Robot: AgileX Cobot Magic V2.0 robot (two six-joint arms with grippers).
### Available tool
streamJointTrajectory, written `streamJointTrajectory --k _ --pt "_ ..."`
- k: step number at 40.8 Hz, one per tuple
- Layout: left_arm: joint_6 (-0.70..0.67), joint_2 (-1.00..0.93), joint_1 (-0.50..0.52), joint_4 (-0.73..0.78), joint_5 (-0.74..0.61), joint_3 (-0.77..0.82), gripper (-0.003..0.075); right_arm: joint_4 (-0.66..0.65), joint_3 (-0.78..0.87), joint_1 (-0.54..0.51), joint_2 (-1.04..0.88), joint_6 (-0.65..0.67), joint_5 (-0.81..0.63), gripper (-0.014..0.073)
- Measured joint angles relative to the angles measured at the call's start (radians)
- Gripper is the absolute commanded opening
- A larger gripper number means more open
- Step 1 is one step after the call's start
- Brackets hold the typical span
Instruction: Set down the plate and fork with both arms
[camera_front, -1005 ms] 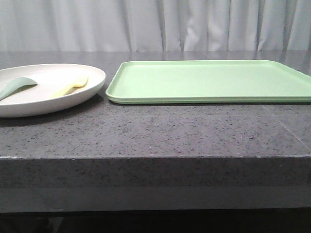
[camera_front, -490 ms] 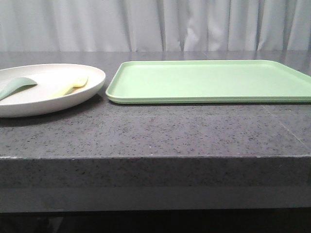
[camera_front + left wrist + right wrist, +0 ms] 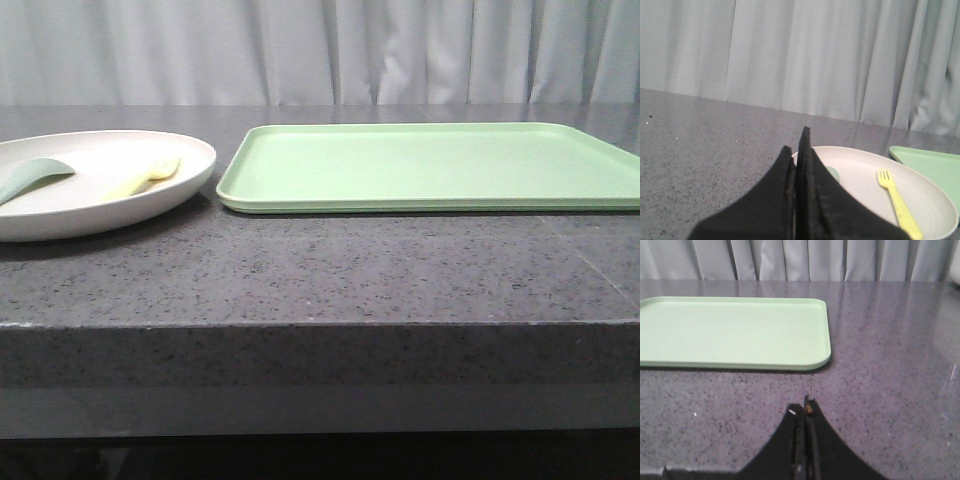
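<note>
Left gripper [image 3: 796, 150]: fingers pressed together with nothing between them, hovering just short of the plate's near rim; neither arm appears in the front view.
Plate [image 3: 190, 165]: sits at the left of the front view, partly cut off by the frame edge, its right rim just beside the tray without clearly touching it.
Spoon [image 3: 30, 178]: grey-green, lying in the left part of the plate.
Fork [image 3: 145, 178]: pale yellow, lying in the plate's right part, tines pointing toward the far edge of the worktop.
Tray [image 3: 430, 165]: light green, bare, spanning the middle to the right of the front view.
Right gripper [image 3: 805, 412]: also closed on nothing, hanging over the bare worktop on the near side of the tray's right corner.
Step in hand: likely the first reach.
Advice: open the left fingers before descending, take the plate by its near rim, and keep it level so the fork does not slide.
</note>
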Motion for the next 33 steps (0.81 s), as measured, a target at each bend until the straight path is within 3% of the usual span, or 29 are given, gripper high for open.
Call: streamJointTrajectory --k 8,17,28,30,33 --pt "0.0 0.053 0.0 0.034 0.025 -0.18 -0.0018 0.01 -0.237 0.0 0.026 0.0 0.07 -0.0067" --pt "0.0 0.362 0.0 0.133 0.127 -0.439 -0.0018 0.028 -0.517 0.0 0.273 0.0 0.157 -0.0061" --pt "0.0 0.598 0.0 0.146 0.202 -0.552 -0.0014 0.03 -0.589 0.0 0.517 0.0 0.165 -0.0057" --pt "0.0 0.603 0.0 0.146 0.205 -0.552 0.0014 0.03 -0.589 0.0 0.528 0.0 0.167 -0.005" --pt "0.0 0.605 0.0 0.146 0.205 -0.552 0.013 0.03 -0.589 0.0 0.532 0.0 0.167 0.002"
